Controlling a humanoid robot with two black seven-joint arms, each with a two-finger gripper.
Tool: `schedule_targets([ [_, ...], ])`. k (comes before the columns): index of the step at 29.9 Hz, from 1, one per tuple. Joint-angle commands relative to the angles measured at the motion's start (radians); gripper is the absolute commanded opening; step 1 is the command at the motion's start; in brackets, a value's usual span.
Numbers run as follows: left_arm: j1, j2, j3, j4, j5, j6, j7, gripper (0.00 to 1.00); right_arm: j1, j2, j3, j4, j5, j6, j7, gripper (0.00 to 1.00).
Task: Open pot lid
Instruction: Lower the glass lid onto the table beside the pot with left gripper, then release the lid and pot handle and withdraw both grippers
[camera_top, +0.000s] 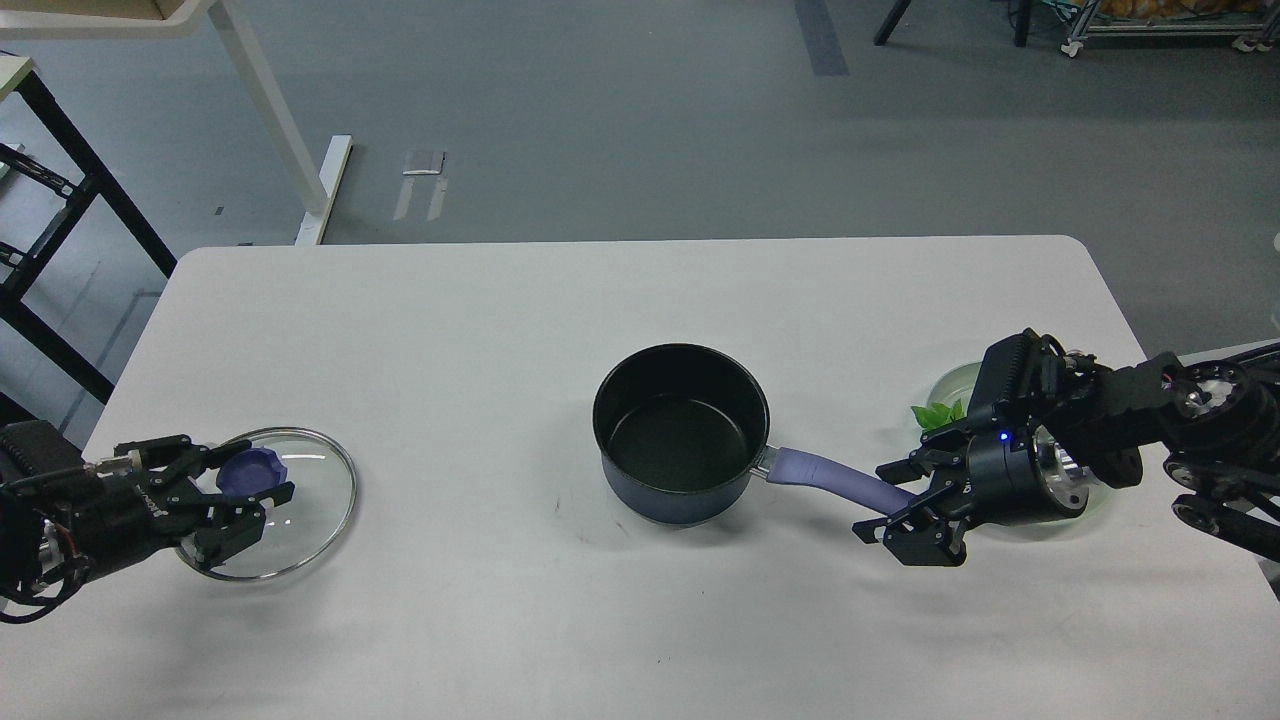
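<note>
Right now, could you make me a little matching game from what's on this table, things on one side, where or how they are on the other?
Things:
1. pot
2. lid
3. plate
4. leaf

Places or states:
A. lying flat at the table's left, between the left gripper's open fingers
B. green, at the plate's left edge
C. mostly hidden behind the right gripper
D. uncovered in the middle, handle pointing right

Pairs: 1-D, 2-A, 3-C, 4-B
</note>
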Motion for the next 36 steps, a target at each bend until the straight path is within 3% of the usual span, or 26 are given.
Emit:
schedule_targets([
  [1, 0.014, 0.0, 0.003, 0.0, 0.001, 0.0, 0.0, 0.41, -0.001, 0.0, 0.0, 0.0, 0.0, 0.0, 0.0, 0.71],
  [6, 0.014, 0.001, 0.009, 0.001, 0.009, 0.0, 0.0, 0.15, -0.001, 0.0, 0.0, 0.0, 0.0, 0.0, 0.0, 0.71],
  [13, 0.014, 0.0, 0.009, 0.004, 0.008, 0.0, 0.0, 0.15, -0.001, 0.0, 0.0, 0.0, 0.0, 0.0, 0.0, 0.71],
  [14, 0.014, -0.002, 0.009, 0.006, 0.006, 0.0, 0.0, 0.19, -0.001, 0.0, 0.0, 0.0, 0.0, 0.0, 0.0, 0.71],
  [15, 0.014, -0.008, 0.009, 0.008, 0.003, 0.0, 0.0, 0.32, -0.001, 0.0, 0.0, 0.0, 0.0, 0.0, 0.0, 0.71],
  [17, 0.014, -0.009, 0.009, 0.009, 0.003, 0.0, 0.0, 0.71, -0.001, 0.0, 0.0, 0.0, 0.0, 0.0, 0.0, 0.71],
  [18, 0.014, -0.009, 0.007, 0.009, 0.001, 0.0, 0.0, 0.84, 0.0, 0.0, 0.0, 0.0, 0.0, 0.0, 0.0, 0.71],
  [23, 0.013, -0.006, 0.003, 0.008, 0.001, 0.0, 0.0, 0.99, -0.001, 0.0, 0.0, 0.0, 0.0, 0.0, 0.0, 0.71],
  [31, -0.004, 0.017, -0.008, -0.032, -0.032, 0.0, 0.0, 0.99, 0.0, 0.0, 0.0, 0.002, 0.0, 0.0, 0.0, 0.71],
  [36, -0.009, 0.087, -0.008, -0.117, -0.066, 0.0, 0.0, 0.99, 0.0, 0.0, 0.002, 0.002, 0.0, -0.001, 0.0, 0.8],
])
